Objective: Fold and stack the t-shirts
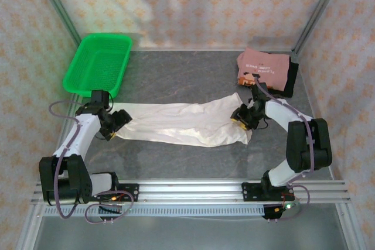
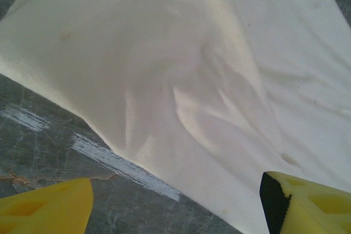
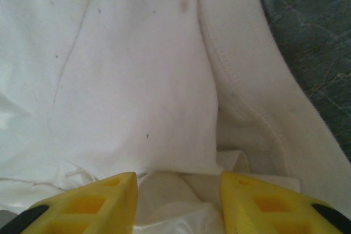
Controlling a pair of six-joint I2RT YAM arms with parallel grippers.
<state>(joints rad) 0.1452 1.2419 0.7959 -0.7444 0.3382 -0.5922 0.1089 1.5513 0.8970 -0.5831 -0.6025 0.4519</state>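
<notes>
A large cream-white t-shirt [image 1: 181,122] lies stretched in a long band across the middle of the table. My left gripper [image 1: 120,122] hovers at its left end, open; in the left wrist view the t-shirt's [image 2: 192,69] edge runs diagonally ahead of the gripper [image 2: 175,201], with bare table between the jaws. My right gripper [image 1: 239,115] is low over the right end; its jaws [image 3: 178,190] stand apart astride a bunched fold of the t-shirt [image 3: 137,80]. A folded dusty-pink t-shirt [image 1: 263,68] rests on a black one [image 1: 291,80] at the back right.
A green mesh basket [image 1: 125,62] stands at the back left, just beyond the left arm. Grey tabletop [image 1: 193,156] shows in front of the cloth. Metal frame posts and patterned walls close in the back and sides; an aluminium rail [image 1: 193,188] runs along the near edge.
</notes>
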